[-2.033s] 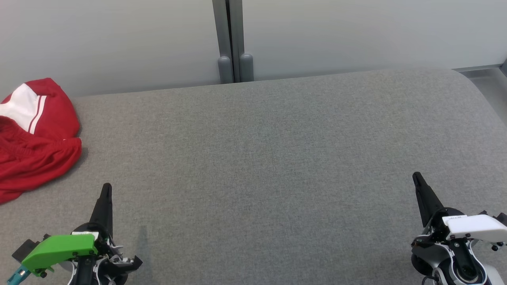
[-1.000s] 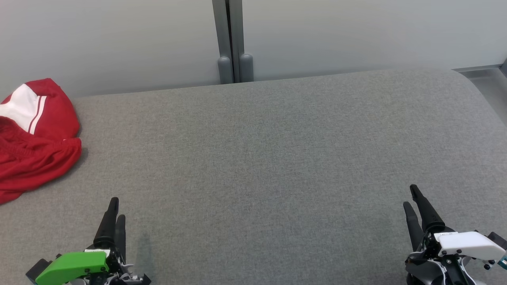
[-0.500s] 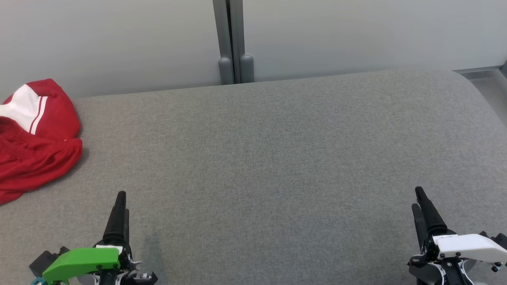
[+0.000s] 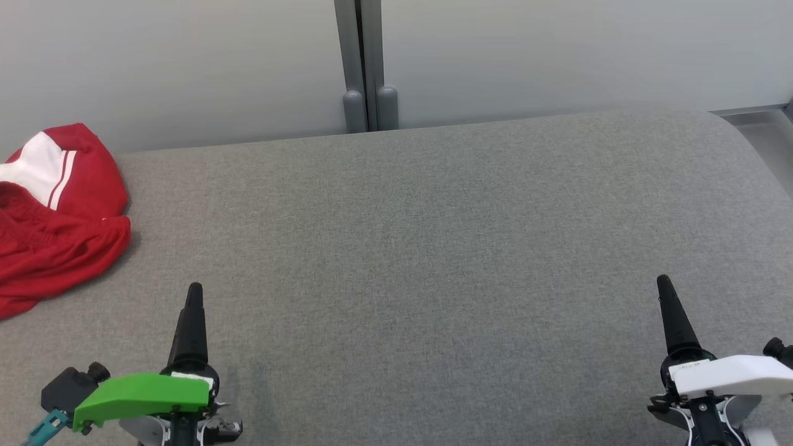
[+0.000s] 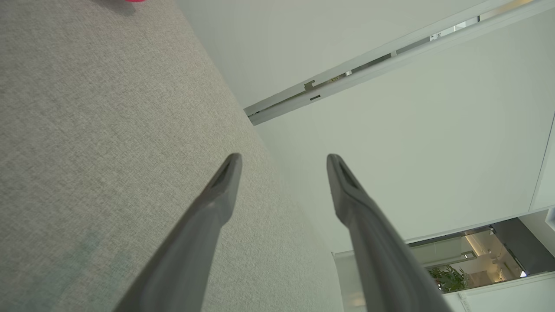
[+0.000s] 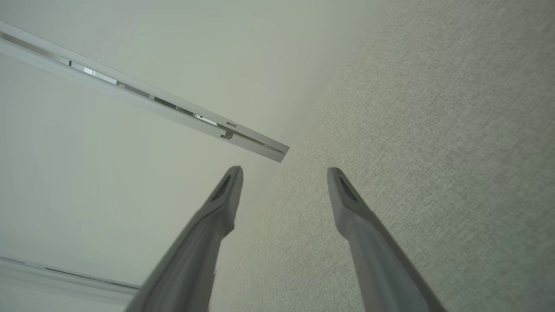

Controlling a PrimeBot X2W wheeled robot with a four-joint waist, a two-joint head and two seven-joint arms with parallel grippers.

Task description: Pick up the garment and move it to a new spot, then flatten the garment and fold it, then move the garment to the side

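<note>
- Garment is lying bunched, red with a white striped panel, at the left edge of the grey fabric surface.
- We are holding our left gripper and right gripper parted, grasping nothing.
- Pale wall is running behind.

Red garment: left edge of head view cuts it, so you can't tell full shape or type. In left wrist view you get only red sliver at top edge. Left gripper, right gripper: in head view one finger hides other, bases cut by bottom edge. Gray fabric surface cut by left, right, bottom edges. Plant in background too small for you to make out.
</note>
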